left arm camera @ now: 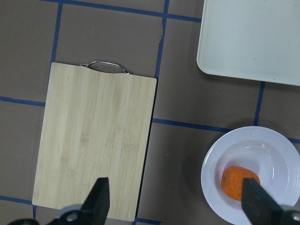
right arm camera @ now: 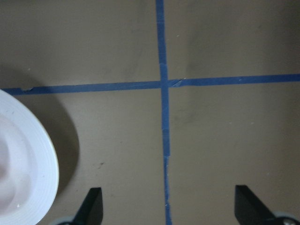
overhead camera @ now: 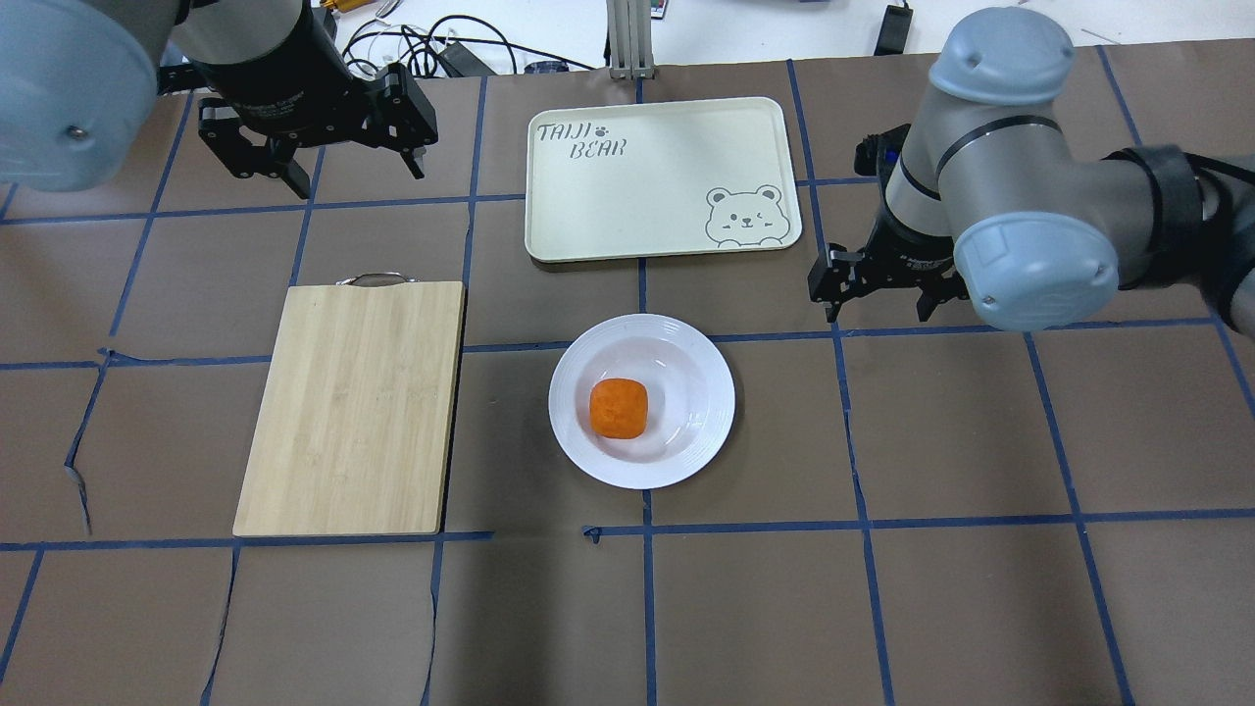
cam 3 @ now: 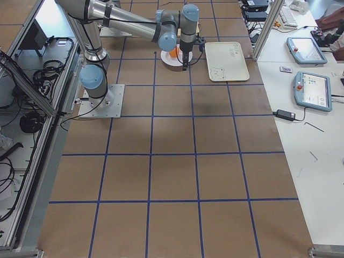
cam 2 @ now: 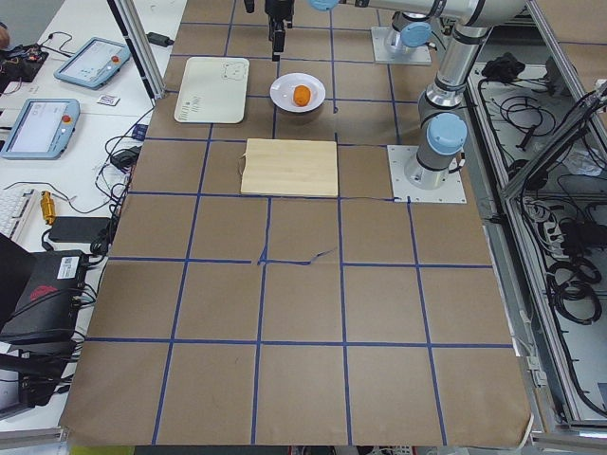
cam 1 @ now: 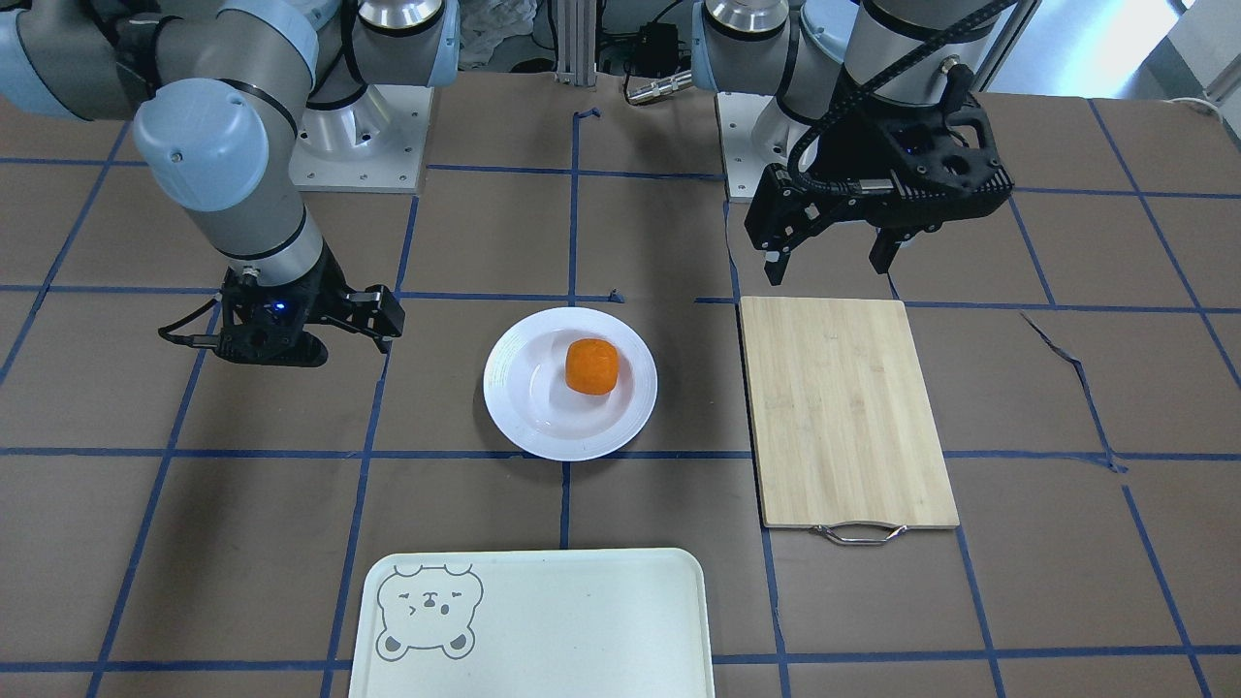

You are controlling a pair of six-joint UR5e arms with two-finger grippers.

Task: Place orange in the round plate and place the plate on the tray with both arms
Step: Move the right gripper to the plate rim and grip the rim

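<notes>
The orange (overhead camera: pixel 618 408) lies in the sunken centre of the round plate (overhead camera: pixel 706 431), which rests on the table in the middle. Beyond the plate lies the cream tray (overhead camera: pixel 637 196) with its bear drawing, holding nothing. My left gripper (overhead camera: pixel 355 176) hangs open high over the table's left side; its wrist view looks down on the orange (left arm camera: pixel 240 182), the plate (left arm camera: pixel 213 187) and a tray corner (left arm camera: pixel 253 42). My right gripper (overhead camera: pixel 878 312) is open and raised above the table, just right of the plate, whose rim (right arm camera: pixel 33 164) shows beside its fingers (right arm camera: pixel 91 206). Neither gripper holds anything.
A bamboo cutting board (overhead camera: pixel 358 402) with a metal handle lies left of the plate. Brown paper with blue tape lines covers the table. Cables and tablets lie off the table's far edge.
</notes>
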